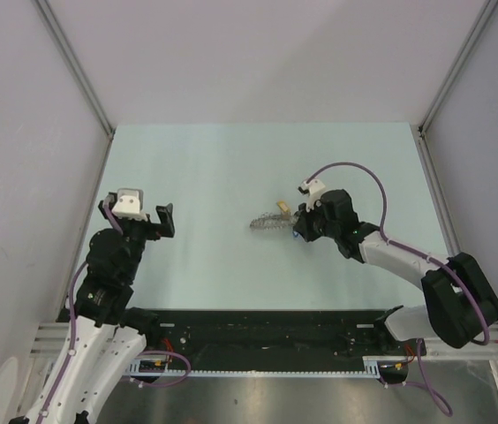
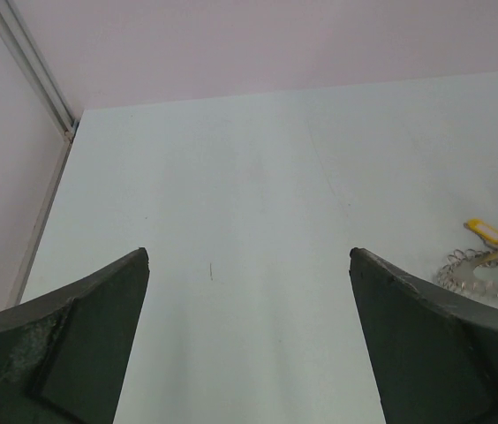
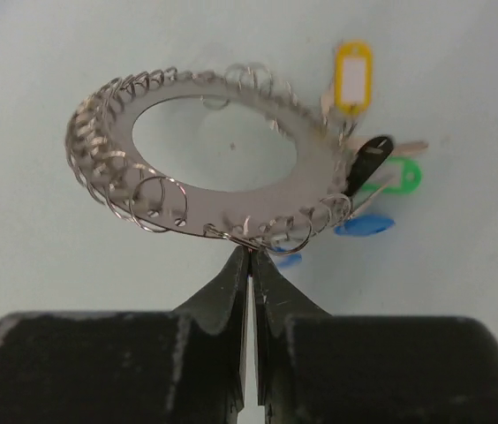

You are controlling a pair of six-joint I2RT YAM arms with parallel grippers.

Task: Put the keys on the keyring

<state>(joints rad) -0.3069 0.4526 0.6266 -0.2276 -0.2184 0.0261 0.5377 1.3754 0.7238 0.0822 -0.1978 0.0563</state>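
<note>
The left gripper (image 1: 137, 219) hovers over the left of the desk (image 1: 231, 159), jaws wide apart and empty. At mid-desk the keyring (image 3: 205, 205) has the keys (image 3: 368, 168) bunched at its right rim. The right gripper (image 3: 251, 258) pinches its near edge, apparently steadying it. Next, the left arm probably must reach across.

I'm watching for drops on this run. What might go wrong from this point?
The right gripper pinches the keyring only at its near rim, so the ring may pivot or slip out. The keys all bunch on one side, which could tip it. The left gripper is open and well off to the side, so nothing backs up the hold.
</note>
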